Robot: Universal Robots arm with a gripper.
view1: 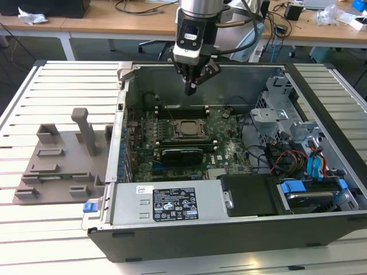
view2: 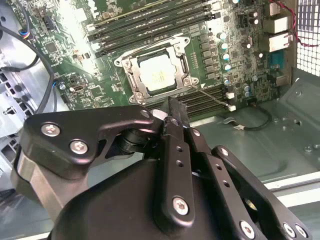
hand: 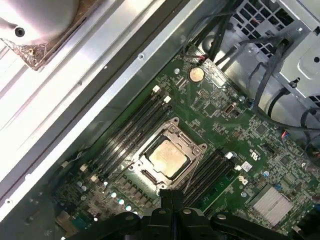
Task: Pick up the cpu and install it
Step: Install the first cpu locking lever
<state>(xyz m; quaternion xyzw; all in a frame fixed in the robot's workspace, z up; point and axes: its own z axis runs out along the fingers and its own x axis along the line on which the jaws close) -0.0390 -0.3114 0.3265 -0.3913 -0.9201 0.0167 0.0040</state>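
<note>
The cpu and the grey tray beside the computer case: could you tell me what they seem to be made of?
The cpu: likely metal on top, a flat pale lid with a dull sheen. The tray: probably matte grey plastic, uniform colour, moulded raised blocks.

The arm [view1: 198, 11] points straight down, its gripper [view1: 190, 90] hanging with fingers [hand: 165, 201] pressed together.
</note>
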